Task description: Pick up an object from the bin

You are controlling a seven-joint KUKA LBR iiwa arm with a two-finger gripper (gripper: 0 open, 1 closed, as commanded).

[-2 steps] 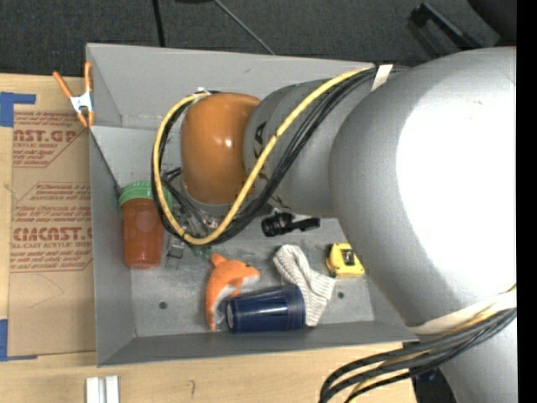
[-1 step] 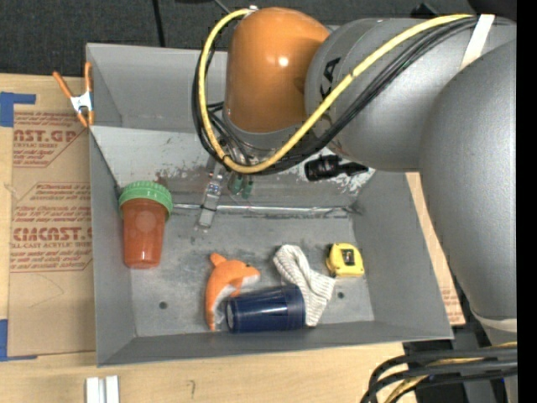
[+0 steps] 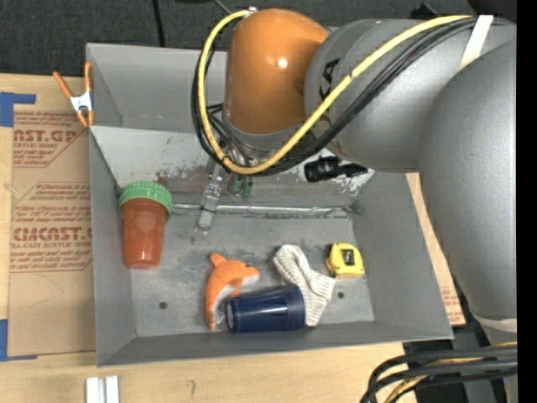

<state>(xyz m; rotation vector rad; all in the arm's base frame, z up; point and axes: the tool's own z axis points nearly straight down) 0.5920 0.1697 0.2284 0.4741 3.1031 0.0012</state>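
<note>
The scuffed grey bin is resting on a wooden counter. The arm's orange cover is hiding much of the hand, so I cannot tell its spread.

The bin holds five loose things, one of each kind. There is one orange cup with a green lid, one orange toy dolphin, one dark blue can, one white knitted cloth and one yellow tape measure
</note>
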